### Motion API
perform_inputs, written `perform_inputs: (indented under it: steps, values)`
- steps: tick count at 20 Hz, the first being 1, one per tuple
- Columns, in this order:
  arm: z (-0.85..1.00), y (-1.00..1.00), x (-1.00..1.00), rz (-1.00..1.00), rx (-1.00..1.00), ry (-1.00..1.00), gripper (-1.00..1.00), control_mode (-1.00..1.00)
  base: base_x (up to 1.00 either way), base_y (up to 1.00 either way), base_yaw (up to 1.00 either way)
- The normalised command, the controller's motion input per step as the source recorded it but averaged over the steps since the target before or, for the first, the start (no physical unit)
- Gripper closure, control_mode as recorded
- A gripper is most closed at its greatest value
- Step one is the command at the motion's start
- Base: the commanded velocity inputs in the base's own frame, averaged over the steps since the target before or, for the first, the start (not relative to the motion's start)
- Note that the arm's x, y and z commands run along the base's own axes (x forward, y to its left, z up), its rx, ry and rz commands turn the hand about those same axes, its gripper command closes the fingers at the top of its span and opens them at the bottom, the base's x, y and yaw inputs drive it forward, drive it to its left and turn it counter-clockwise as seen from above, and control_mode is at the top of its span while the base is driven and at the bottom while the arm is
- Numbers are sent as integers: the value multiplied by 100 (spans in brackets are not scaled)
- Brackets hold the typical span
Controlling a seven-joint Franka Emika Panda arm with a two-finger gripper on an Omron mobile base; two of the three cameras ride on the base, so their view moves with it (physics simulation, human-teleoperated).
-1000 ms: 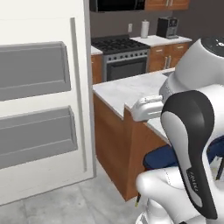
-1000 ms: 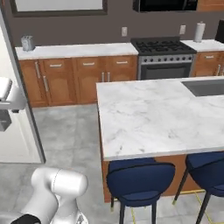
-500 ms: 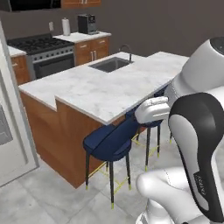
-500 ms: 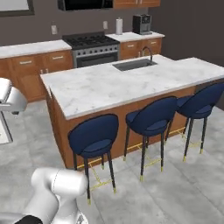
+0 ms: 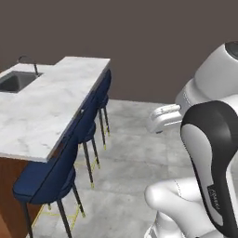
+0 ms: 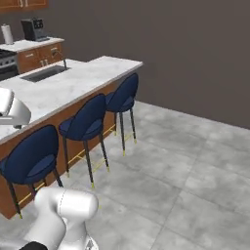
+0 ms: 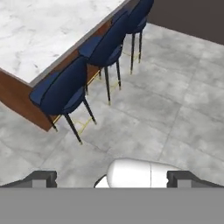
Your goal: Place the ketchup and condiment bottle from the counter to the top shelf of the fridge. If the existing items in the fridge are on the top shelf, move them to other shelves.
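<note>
While base faces the island (image 5: 51, 111) and its stools (image 6: 88, 122), gripper (image 7: 111, 178) is fully open and empty; neither bottle picked, fridge work all pending.

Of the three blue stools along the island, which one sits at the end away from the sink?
The stool beside the island's near corner, farthest from the dark wall. The middle stool and the far stool stand further back along the island, toward the sink.

The counter (image 6: 73, 83) is a long white-grey marbled slab over brown wood, a kitchen island running from near left to far. A sink is sunk into its far end in the right base view. Its near edge overhangs the wood; the top is flat and level.
</note>
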Motion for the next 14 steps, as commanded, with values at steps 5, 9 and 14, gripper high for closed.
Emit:
perform_inputs:
  steps: [5,9,14]
  values:
    - [0,0,0,0,0,0,-100,100,9,-60,-69]
    - [0,0,0,0,0,0,-100,100,63,-61,-51]
    - [0,0,0,0,0,0,-100,100,100,-10,-25]
